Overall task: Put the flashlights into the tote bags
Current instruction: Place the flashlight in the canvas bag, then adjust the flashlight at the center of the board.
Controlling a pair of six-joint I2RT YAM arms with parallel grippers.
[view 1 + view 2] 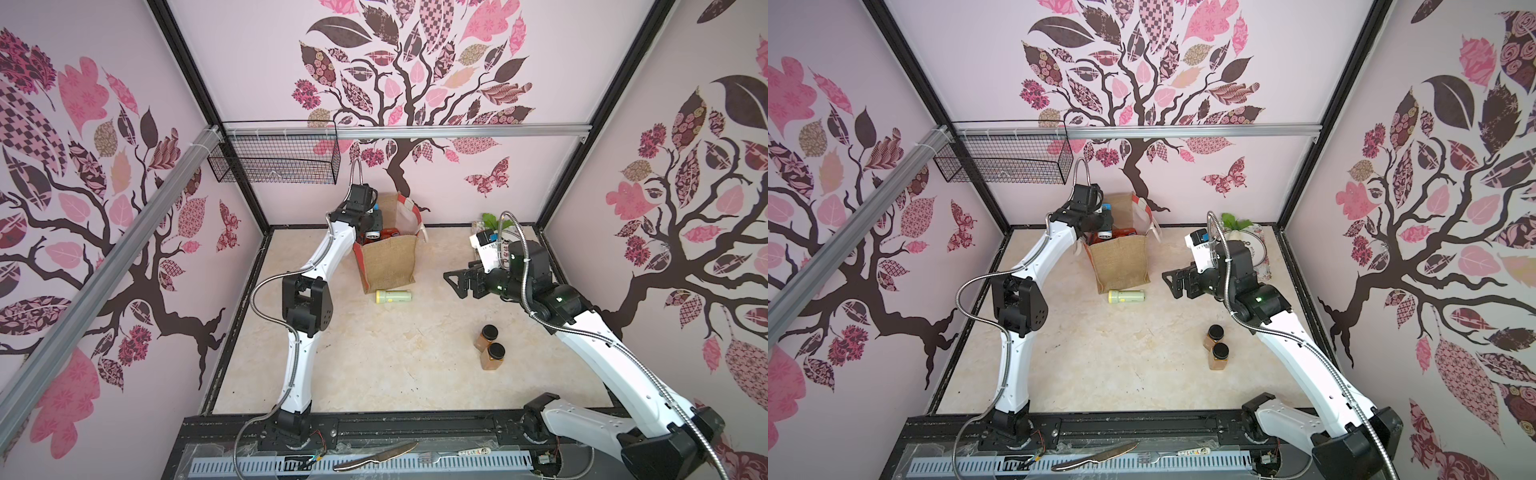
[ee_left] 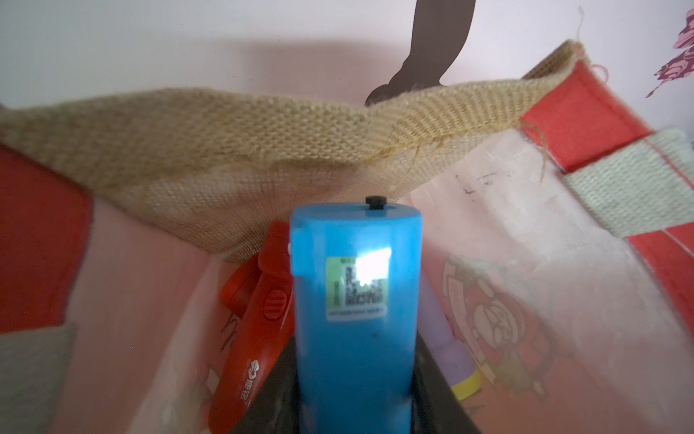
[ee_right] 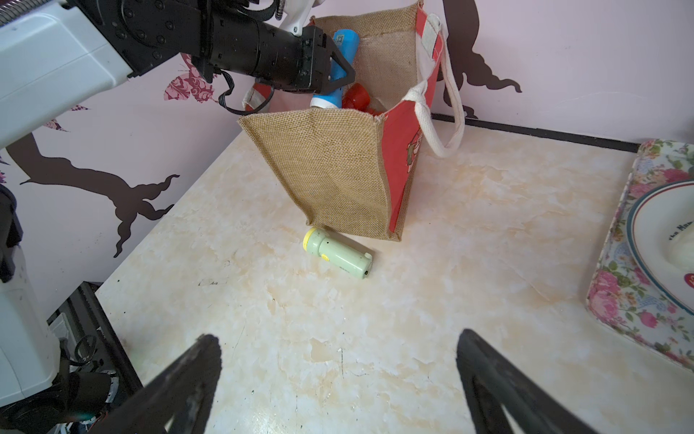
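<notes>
My left gripper (image 2: 355, 379) is shut on a blue flashlight (image 2: 355, 308), holding it over the open mouth of the tan burlap tote bag (image 1: 388, 262) by the back wall. The right wrist view shows the same grip, the blue flashlight (image 3: 340, 56) slanting into the tote bag (image 3: 338, 176). Inside the bag lie a red flashlight (image 2: 251, 338) and a lilac flashlight (image 2: 447, 338). A pale green flashlight (image 1: 393, 296) lies on its side on the table just in front of the bag. My right gripper (image 3: 338, 360) hangs open and empty to the bag's right, above the table.
Two amber jars with black lids (image 1: 490, 345) stand front right of the bag. A floral tray (image 3: 616, 244) with a plate sits at the back right. A wire basket (image 1: 274, 160) hangs on the back wall. A knife (image 1: 374, 455) lies on the front rail.
</notes>
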